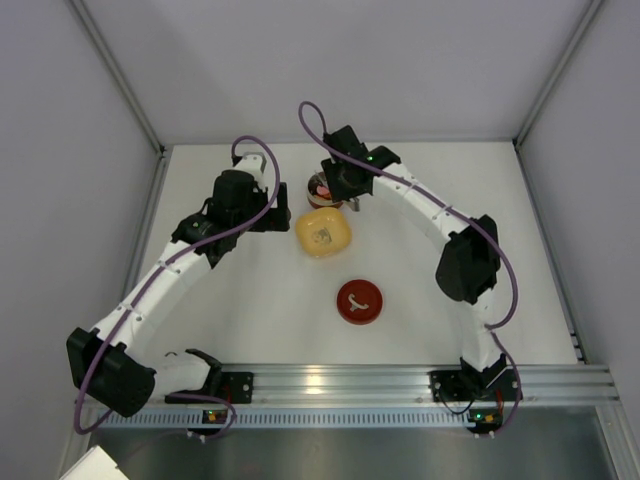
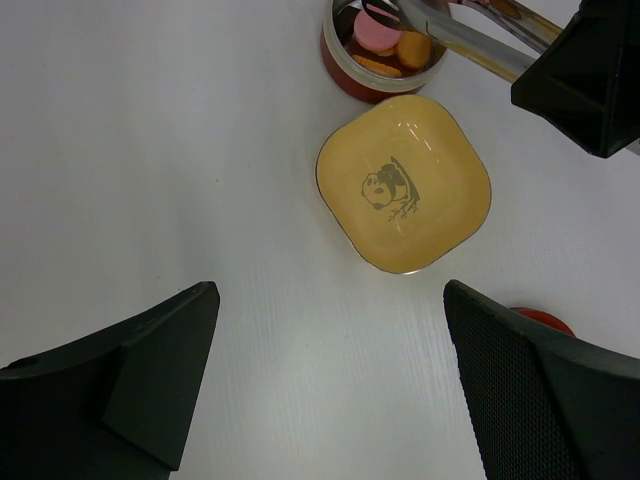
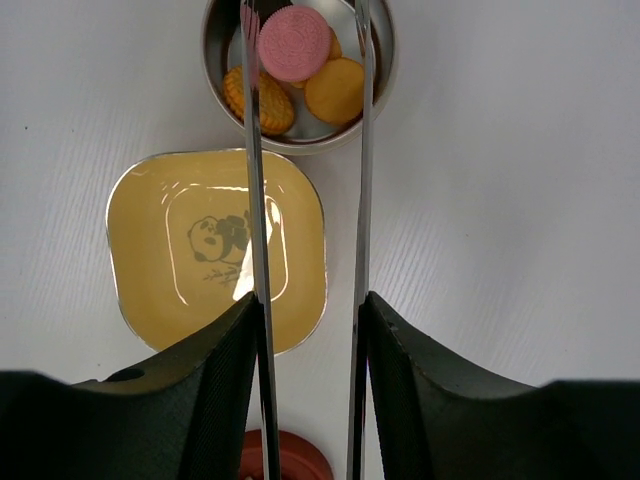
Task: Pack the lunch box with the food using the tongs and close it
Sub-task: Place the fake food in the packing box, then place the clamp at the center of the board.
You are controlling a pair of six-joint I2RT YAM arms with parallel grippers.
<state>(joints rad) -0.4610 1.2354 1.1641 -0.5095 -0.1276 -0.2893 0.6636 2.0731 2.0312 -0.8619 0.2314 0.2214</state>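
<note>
The lunch box [image 3: 388, 62], a red tin with a silver inside, stands behind the yellow dish and holds the food: a pink piece [image 3: 293, 43] on top of orange pieces [image 3: 335, 90]. My right gripper [image 3: 308, 305] is shut on the tongs [image 3: 255, 200], with both thin arms pressed against its fingers. The tong tips reach over the tin on either side of the pink piece, and the right gripper is partly over it. The red lid [image 1: 360, 301] lies flat on the table nearer the arms. My left gripper [image 2: 330, 290] hovers open over bare table, holding nothing.
A yellow rounded-square dish [image 1: 323, 233] with a panda print sits between tin and lid, with nothing in it. Grey walls enclose the white table on three sides. The left gripper [image 1: 272, 215] hangs just left of the dish.
</note>
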